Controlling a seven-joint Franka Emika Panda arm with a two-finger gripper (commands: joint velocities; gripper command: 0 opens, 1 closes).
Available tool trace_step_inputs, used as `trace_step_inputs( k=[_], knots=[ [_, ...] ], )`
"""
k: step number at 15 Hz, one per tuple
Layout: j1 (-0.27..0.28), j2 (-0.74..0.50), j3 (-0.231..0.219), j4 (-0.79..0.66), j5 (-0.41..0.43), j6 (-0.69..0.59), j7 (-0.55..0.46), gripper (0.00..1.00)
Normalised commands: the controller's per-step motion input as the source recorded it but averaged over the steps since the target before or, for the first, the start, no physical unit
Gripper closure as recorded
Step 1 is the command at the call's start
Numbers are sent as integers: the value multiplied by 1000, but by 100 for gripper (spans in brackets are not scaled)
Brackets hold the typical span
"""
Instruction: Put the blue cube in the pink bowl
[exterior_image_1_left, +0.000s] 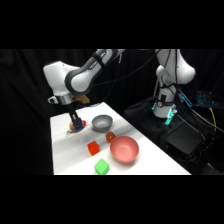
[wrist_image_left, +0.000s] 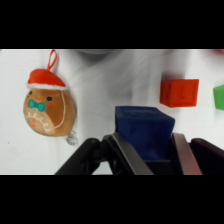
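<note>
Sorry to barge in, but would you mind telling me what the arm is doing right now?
The gripper is raised over the far end of the white table, with the blue cube between its fingers. A gingerbread ornament lies on the table below it. The pink bowl sits empty nearer the front, with the red cube, green cube and grey bowl around it.

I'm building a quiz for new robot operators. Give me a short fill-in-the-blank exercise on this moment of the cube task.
1. The cube between the gripper's fingers is ____ in colour.
2. The ornament below the blue cube is a gingerbread face wearing a red ____.
3. In the side view, the pink bowl holds ____ cubes.
4. The dish nearest the gripper is the ____ bowl.

Missing words: blue; hat; no; grey
</note>
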Motion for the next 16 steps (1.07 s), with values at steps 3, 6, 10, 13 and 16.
trace_step_inputs(
  k=[3, 6, 10, 13, 16],
  knots=[
    [53, -376, -17, -83, -57, -356, 12, 77],
    [92, -341, -5, -139, -61, -235, 38, 77],
    [118, -339, 19, -265, -62, -93, 83, 77],
    [132, -369, 41, -402, -67, -9, 139, 77],
    [134, -407, 61, -489, -74, 85, 133, 77]
  ],
)
